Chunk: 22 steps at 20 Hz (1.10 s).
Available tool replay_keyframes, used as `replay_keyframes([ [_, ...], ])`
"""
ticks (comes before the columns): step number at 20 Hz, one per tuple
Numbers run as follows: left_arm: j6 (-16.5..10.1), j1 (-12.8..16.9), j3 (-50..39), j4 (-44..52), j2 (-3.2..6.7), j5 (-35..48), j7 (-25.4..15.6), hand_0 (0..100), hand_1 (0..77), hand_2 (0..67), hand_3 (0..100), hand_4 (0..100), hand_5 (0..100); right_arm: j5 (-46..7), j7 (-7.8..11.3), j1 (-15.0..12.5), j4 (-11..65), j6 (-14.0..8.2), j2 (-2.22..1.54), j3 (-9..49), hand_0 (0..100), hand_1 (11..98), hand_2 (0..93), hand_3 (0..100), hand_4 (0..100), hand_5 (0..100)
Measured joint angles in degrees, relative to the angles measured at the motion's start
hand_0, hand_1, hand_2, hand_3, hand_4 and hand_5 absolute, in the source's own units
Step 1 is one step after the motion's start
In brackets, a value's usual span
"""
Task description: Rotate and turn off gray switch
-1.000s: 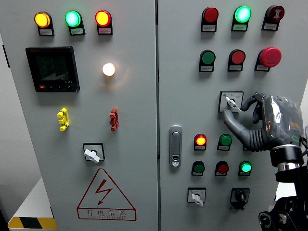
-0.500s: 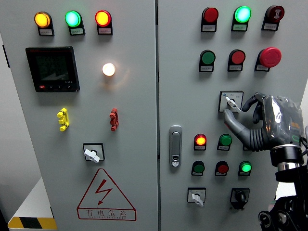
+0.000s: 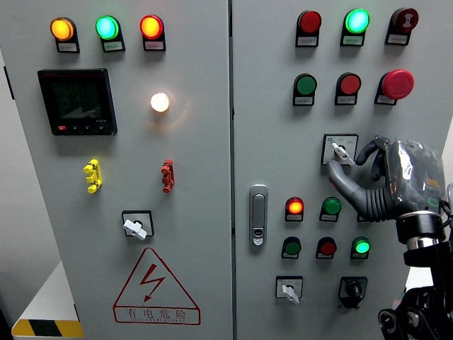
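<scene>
The gray switch (image 3: 339,149) sits mid-right on the right cabinet door (image 3: 269,106), below a red mushroom button (image 3: 397,83). The right robot hand (image 3: 361,177) has its lever between thumb and forefinger, covering the panel beside it. A lit red lamp (image 3: 295,207) and a door handle (image 3: 258,214) lie lower left.

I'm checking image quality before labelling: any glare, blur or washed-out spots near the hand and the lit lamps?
Head view: sharp overall, evenly lit; the right hand at the gray switch is in focus, with a bright highlight on its glossy back. The white lamp is blown out and casts a warm glow on the panel. The meter screen is dim, its figures unreadable.
</scene>
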Motion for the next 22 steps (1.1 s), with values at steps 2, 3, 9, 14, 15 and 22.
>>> replay_keyframes([
  [2,0.0,0.0,0.0,0.0,0.0,0.0,0.0,0,0.0,10.4,21,13,13,0.0,-0.19,0.0,-0.2,0.0,0.0,-0.1,2,34.8,72.3,95,86,100],
  [3,0.0,0.0,0.0,0.0,0.0,0.0,0.0,0,0.0,10.4,21,13,13,0.0,-0.36,0.0,-0.2,0.0,0.01,-0.1,0,35.4,72.5,95,86,100],
  [9,0.0,0.0,0.0,0.0,-0.04,0.0,0.0,0,0.0,10.4,21,13,13,-0.4,-0.79,0.1,-0.2,0.0,0.02,-0.2,0,37.9,73.2,95,87,100],
  [14,0.0,0.0,0.0,0.0,-0.01,0.0,0.0,0,0.0,10.4,21,13,13,-0.4,-0.81,0.5,-0.2,0.0,0.02,-0.2,0,38.5,70.9,95,87,100],
  [15,0.0,0.0,0.0,0.0,-0.02,0.0,0.0,0,0.0,10.4,21,13,13,-0.4,-0.81,0.6,-0.2,0.0,0.02,-0.2,0,38.5,70.1,95,87,100],
  [22,0.0,0.0,0.0,0.0,-0.05,0.0,0.0,0,0.0,10.4,21,13,13,-0.4,-0.81,0.7,-0.3,0.0,0.02,-0.6,0,37.4,69.4,95,87,100],
])
